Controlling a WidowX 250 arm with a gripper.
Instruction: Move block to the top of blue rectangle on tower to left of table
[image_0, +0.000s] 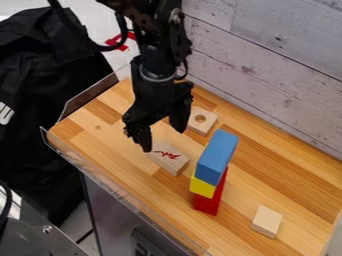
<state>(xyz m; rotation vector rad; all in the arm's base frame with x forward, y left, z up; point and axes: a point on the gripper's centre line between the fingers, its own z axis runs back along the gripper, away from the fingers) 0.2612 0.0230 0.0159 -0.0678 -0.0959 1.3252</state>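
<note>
- Fingers of the black gripper (162, 135) are hanging apart, over or just beside the red-marked wooden block (175, 162), probably the one needed.
- That block is lying on the wooden table (100, 142), near the tower.
- Blue rectangular block (217, 156) is topping yellow block (202, 186) and red block (210, 201); a low sideways swing could be toppling them, an off-centre release spilling the load.

Camera view: I'm watched from above the tabletop (100, 135)'s near long edge | facing: slanting down, obliquely toward the wall (267, 65) along its far edge | range: close, tabletop across most of the view, nearest corner cut off, my claw (163, 139) above centre
</note>
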